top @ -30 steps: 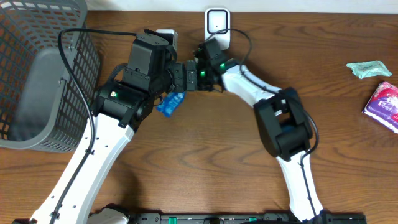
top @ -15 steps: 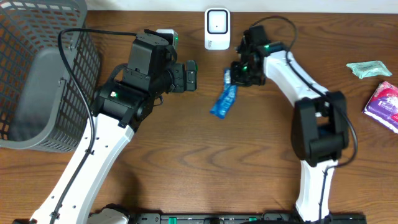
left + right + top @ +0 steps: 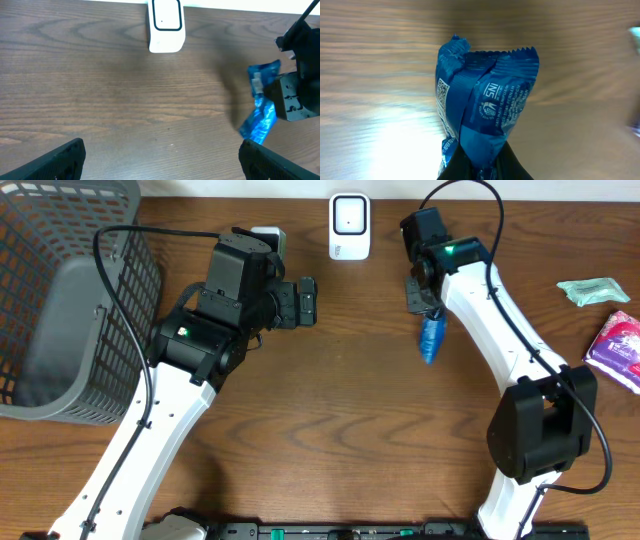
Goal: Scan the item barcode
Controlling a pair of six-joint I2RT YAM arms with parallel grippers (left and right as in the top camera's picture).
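Possession of the crinkled blue plastic snack packet has passed wholly to the right gripper. A second ago the packet sat between the two grippers, just in front of the left one. Half a second ago the right arm had carried it clear. Now it hangs from the right gripper above the wooden desk, well apart from the left arm.

The left gripper has not moved across these frames and stands spread wide, with nothing between its fingers. In the right wrist view the right gripper is pressed together on the packet's twisted end, and the rest of the packet fans out beyond the fingertips. A small printed code panel shows on one fold, too small to say whether it is the barcode.

The white rectangular barcode scanner lies to the right gripper's left and slightly farther out. The packet has therefore swung past it rather than stopping in front of it. By that reading the handover is done and the scan itself remains. The arm would need to bring the packet back towards the scanner's face with the printed code turned to it.
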